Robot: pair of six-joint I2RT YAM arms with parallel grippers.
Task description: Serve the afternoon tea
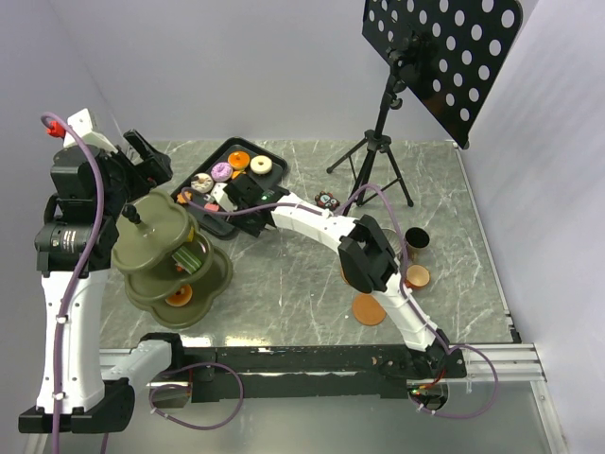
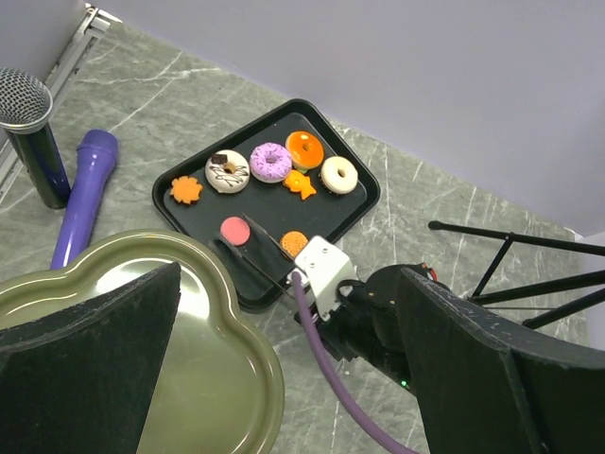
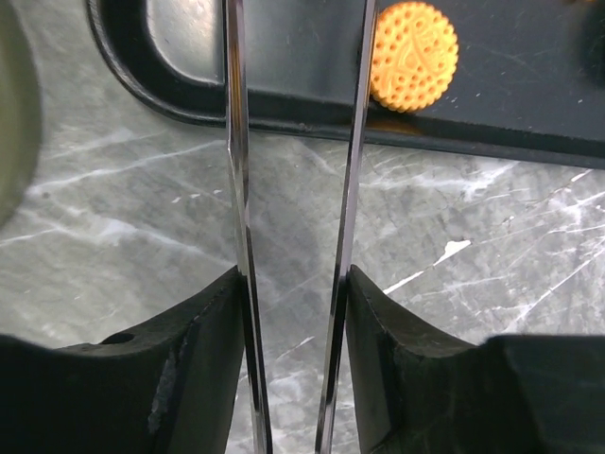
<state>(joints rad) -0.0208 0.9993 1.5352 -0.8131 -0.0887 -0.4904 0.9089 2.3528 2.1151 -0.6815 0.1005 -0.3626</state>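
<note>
The black tray (image 2: 359,203) carries several pastries, among them a purple donut (image 2: 270,162), an orange donut (image 2: 304,148), a white donut (image 2: 338,174), a pink disc (image 2: 234,230) and an orange cookie (image 3: 413,56). My right gripper (image 3: 293,284) is shut on the thin metal tongs (image 3: 236,189), whose tips reach over the tray's near rim beside the cookie. My left gripper (image 2: 288,312) hangs open above the olive tiered stand (image 1: 170,255). That stand's lower tiers hold a green pastry (image 1: 192,260) and an orange one (image 1: 179,296). A dark cup (image 1: 417,239) and two brown-orange saucers (image 1: 369,309) sit at the right.
A music stand's tripod (image 1: 378,142) rises at the back right. A microphone (image 2: 28,123) and a purple handle (image 2: 85,194) lie left of the tray. One small dark trinket lies on the marble behind the right arm. A purple cable (image 2: 331,378) trails off the right wrist.
</note>
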